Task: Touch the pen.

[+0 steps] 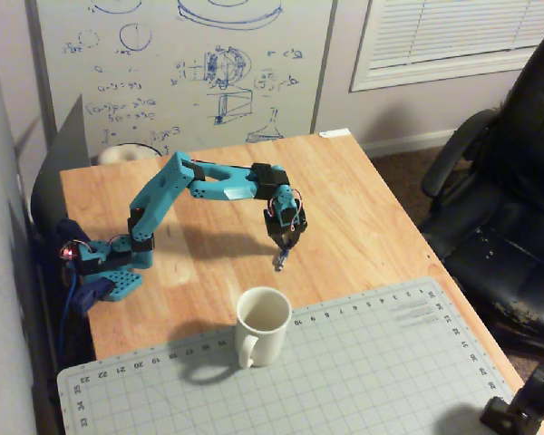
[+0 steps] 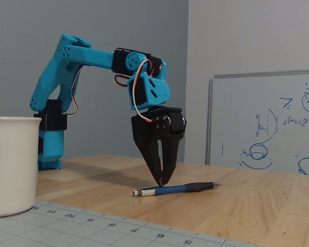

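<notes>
The gripper (image 2: 161,181) points down with jaws closed, empty, tips just above the pen (image 2: 176,189) on the counter (image 2: 257,206). Risk: excess descent rolls the pen away.

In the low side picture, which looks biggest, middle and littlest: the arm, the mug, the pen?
1. Arm, biggest.
2. Mug, though it sits nearest the camera and is cut off, so it looks extra big.
3. Pen, littlest.
</notes>
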{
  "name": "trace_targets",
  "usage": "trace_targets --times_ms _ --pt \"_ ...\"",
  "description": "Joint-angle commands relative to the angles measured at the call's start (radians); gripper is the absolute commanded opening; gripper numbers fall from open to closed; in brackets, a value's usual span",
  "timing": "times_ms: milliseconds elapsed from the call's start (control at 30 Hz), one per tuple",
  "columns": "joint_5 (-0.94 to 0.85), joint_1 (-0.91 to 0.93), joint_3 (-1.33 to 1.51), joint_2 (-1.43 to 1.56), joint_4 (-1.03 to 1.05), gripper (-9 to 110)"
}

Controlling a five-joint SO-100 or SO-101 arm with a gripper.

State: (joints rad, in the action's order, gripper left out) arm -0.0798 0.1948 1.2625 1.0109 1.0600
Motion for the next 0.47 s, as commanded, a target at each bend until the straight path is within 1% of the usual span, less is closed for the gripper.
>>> trace_targets --times_ms 0,433 --pt "0.008 0.009 -0.058 0.017 -0.017 1" --pt "0.0 0.009 -0.043 0.017 -0.017 1"
